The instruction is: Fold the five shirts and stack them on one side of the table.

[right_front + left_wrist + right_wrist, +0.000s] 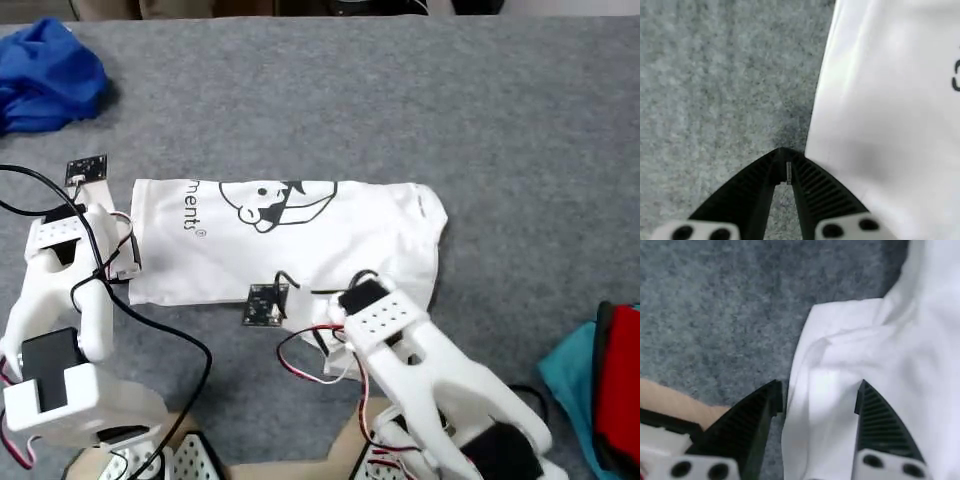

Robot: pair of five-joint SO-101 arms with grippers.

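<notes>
1. The white shirt (300,240), printed in black, lies flat in a folded band across the middle of the grey felt table (450,110).
2. The left gripper (783,155) is closed, its black tips meeting with nothing between them. It sits over bare felt, just beside the shirt's edge.
3. The right gripper (820,390) is spread wide. Its jaws straddle a layered corner of the white shirt; one finger (755,410) is over felt, the other over cloth.
4. A blue shirt (45,75) lies crumpled in the far corner, well apart from the white one.
5. A teal cloth (575,385) and a red cloth (622,380) lie touching at the opposite edge.
</notes>
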